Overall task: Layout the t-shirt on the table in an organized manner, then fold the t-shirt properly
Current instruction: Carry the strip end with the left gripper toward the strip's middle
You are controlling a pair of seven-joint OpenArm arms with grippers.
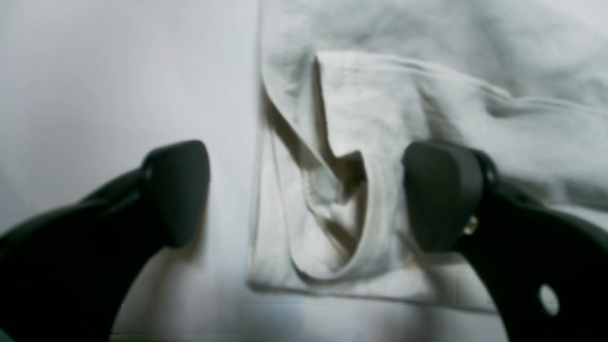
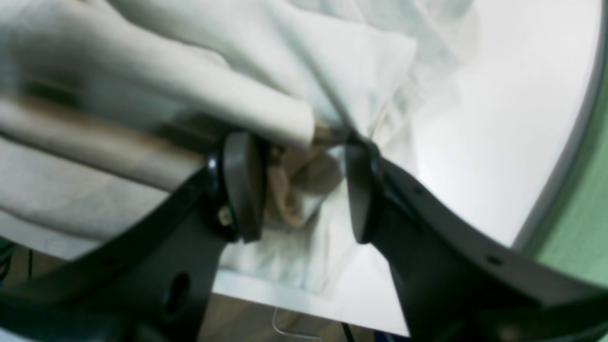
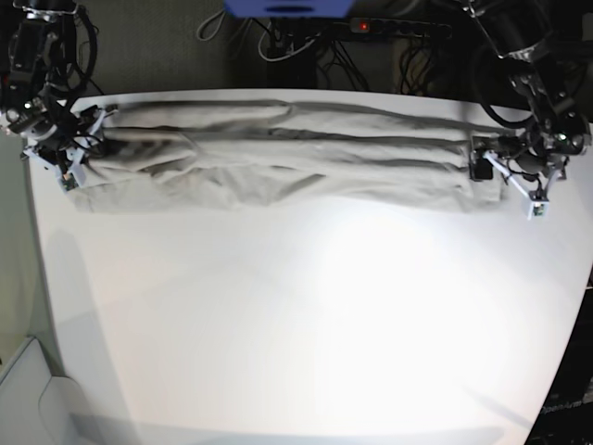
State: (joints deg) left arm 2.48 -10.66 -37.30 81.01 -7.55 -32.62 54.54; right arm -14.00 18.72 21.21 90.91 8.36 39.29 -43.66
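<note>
The t-shirt (image 3: 278, 158) lies as a long, creased band across the far part of the table (image 3: 296, 324). My left gripper (image 3: 491, 169) stands at the band's right end. In the left wrist view, this gripper (image 1: 308, 194) is open wide, one finger on the bare table (image 1: 118, 71) and the other over the t-shirt (image 1: 370, 104), whose folded edge lies between them. My right gripper (image 3: 85, 137) is at the band's left end. Up close, that gripper (image 2: 301, 190) is open, with a loose fold of the t-shirt (image 2: 237, 61) between and above its fingers.
The table's rounded edge (image 2: 555, 199) runs close to my right gripper, with green floor (image 2: 579, 228) beyond. A power strip and cables (image 3: 371, 28) lie behind the far edge. The white tabletop stretches toward the near side.
</note>
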